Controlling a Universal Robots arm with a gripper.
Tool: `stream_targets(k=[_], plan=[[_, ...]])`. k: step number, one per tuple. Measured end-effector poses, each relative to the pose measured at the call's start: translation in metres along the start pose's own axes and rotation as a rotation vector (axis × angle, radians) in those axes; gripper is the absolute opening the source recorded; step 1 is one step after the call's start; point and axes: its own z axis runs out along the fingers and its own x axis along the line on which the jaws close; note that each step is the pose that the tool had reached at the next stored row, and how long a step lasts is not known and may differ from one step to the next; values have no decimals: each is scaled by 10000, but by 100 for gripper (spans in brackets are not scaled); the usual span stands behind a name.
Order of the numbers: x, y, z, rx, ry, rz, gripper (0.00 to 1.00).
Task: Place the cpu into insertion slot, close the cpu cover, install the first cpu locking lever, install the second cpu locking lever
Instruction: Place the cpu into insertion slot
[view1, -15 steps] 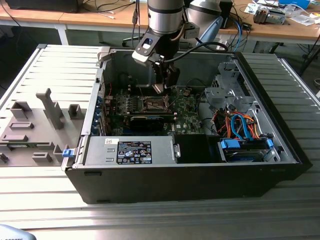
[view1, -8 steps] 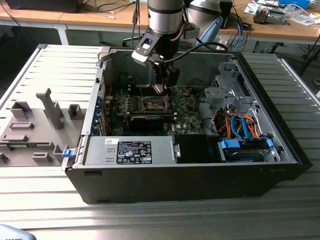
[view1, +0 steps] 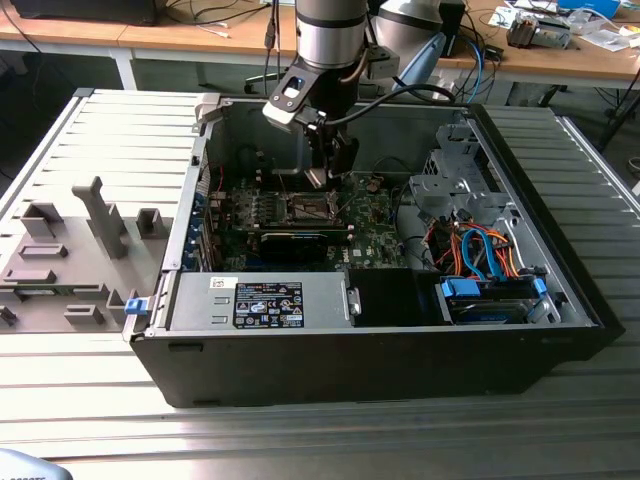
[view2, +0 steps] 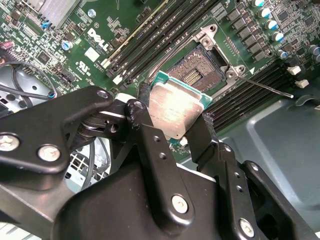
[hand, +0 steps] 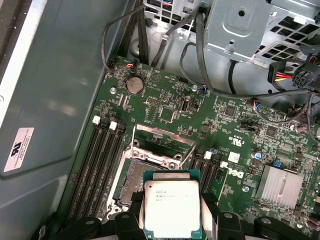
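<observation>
We're holding the cpu (hand: 171, 205) clamped between the gripper (hand: 171, 222) jaws, hovering just above the insertion slot (view2: 197, 75) near the motherboard's (hand: 165, 107) middle. Chip is hiding the slot's near edge. Beyond, the cpu cover (hand: 162, 142) is standing open.

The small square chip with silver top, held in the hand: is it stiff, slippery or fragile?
Probably stiff: the small flat square chip with the pale silver metal top looks flat though the black hand grips only its edges. Its shiny top looks smooth, so perhaps slippery. Probably light, being so thin.
</observation>
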Motion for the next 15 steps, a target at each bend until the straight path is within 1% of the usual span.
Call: stream_targets(k=[15], plan=[[1,0,12,20,-31,257,54]])
